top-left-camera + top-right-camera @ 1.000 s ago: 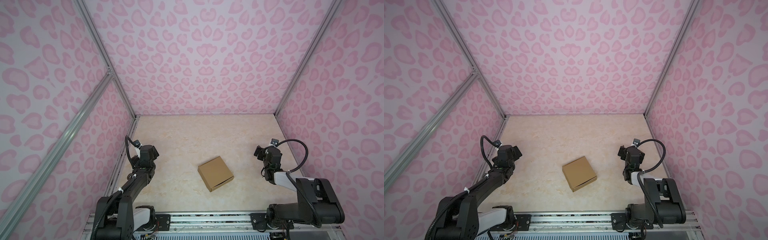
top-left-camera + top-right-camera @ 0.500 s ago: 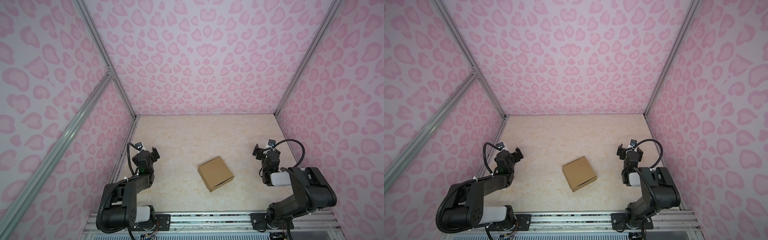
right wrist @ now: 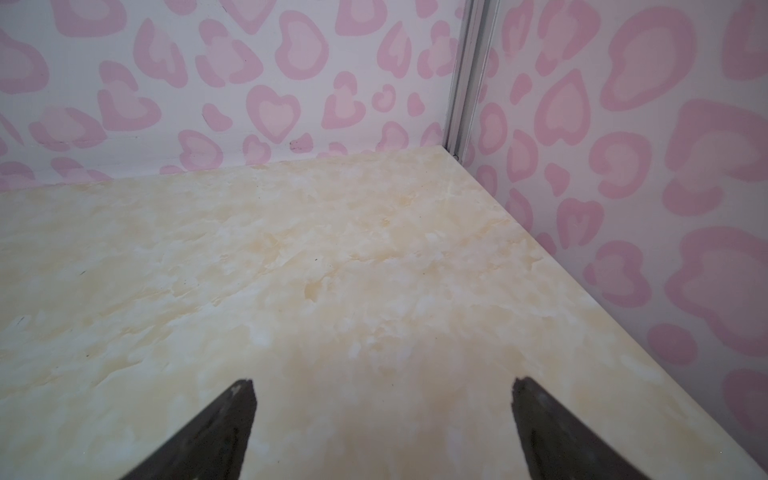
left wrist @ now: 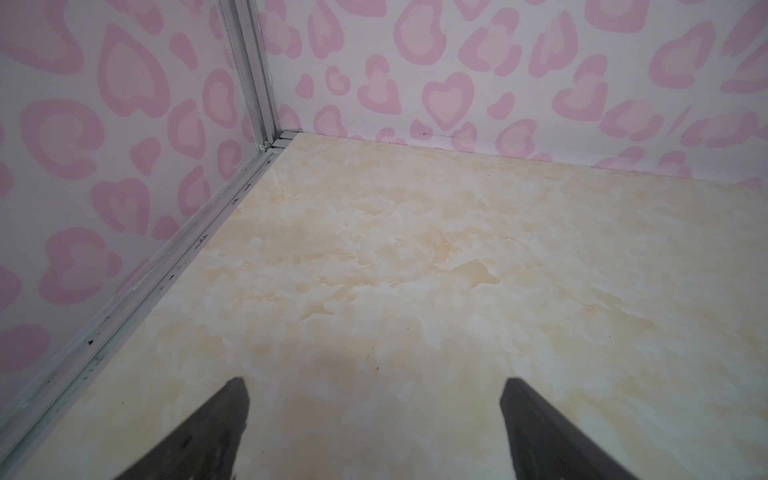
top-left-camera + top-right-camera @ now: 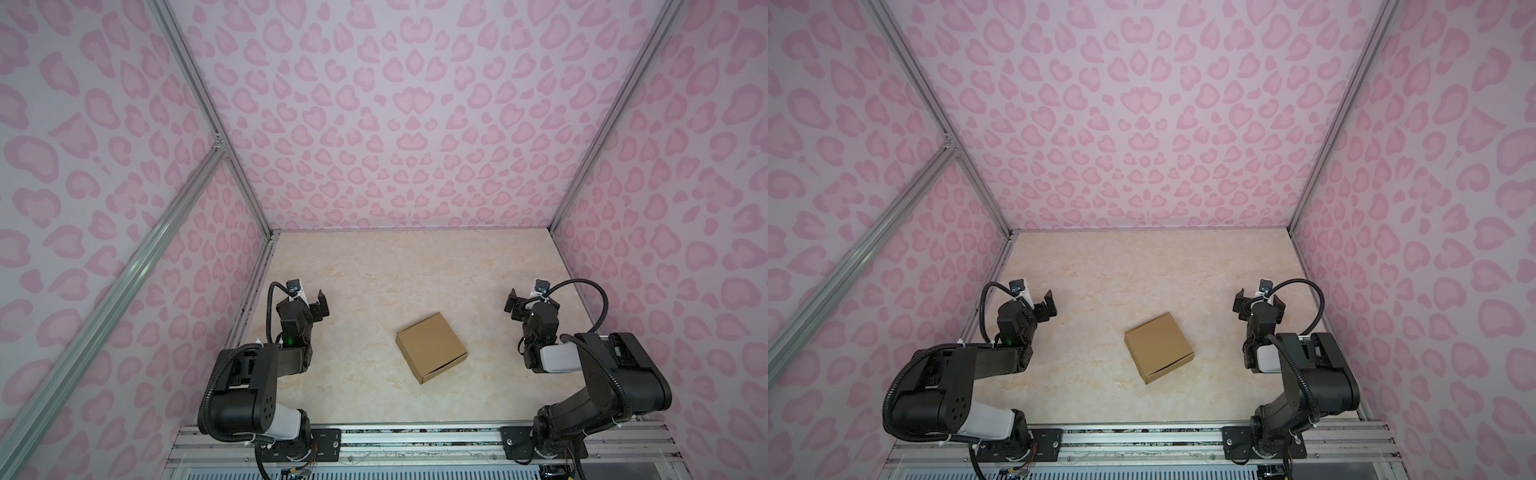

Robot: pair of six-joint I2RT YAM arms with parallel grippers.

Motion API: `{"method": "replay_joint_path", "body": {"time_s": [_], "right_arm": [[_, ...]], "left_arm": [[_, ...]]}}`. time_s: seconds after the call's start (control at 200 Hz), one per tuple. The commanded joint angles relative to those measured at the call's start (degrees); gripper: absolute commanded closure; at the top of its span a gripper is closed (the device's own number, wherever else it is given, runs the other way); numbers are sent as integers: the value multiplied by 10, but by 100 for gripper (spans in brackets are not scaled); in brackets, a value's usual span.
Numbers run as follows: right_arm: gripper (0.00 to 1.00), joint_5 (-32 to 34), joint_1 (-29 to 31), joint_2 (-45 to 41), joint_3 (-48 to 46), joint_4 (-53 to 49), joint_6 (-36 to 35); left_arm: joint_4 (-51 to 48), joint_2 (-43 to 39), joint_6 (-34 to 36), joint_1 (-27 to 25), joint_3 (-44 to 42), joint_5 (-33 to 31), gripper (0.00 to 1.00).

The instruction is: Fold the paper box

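Observation:
The paper box [image 5: 431, 347] [image 5: 1158, 347] is a small, shallow, square box of brown cardboard. It lies closed and turned at an angle on the beige marbled table [image 5: 374, 270], near the middle front, in both top views. My left gripper [image 5: 311, 301] [image 5: 1038, 303] hovers open well to the left of the box. My right gripper [image 5: 530, 303] [image 5: 1259, 305] hovers open well to its right. Neither touches the box. In the wrist views each gripper [image 4: 376, 386] [image 3: 382, 384] shows two dark fingertips wide apart over bare table; the box is out of those views.
Pink heart-patterned walls [image 5: 395, 124] close the table in on the left, back and right, with aluminium posts [image 5: 590, 141] at the corners. A metal rail [image 5: 415, 440] carrying both arm bases runs along the front edge. Both arms sit folded near that rail.
Both arms have shifted a little, while the grippers stay open at about the same spots. The box has not moved.

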Motion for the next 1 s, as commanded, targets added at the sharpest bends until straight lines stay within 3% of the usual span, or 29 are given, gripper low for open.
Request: {"method": "replay_joint_path", "body": {"time_s": [0.0,0.31,0.41,0.995], "right_arm": [[2,5,1,1,-4,22,-4],[2,6,2,1,-4,23,-4],[1,6,2,1,-5,23,-4],[1,6,1,1,-4,23,-4]], "left_arm": [[35,-1,10,-1,-2,3,3],[34,-1,10,0,-2,4,3],[29,1,19,2,1,40,3],[27,1,20,3,2,41,3]]}}
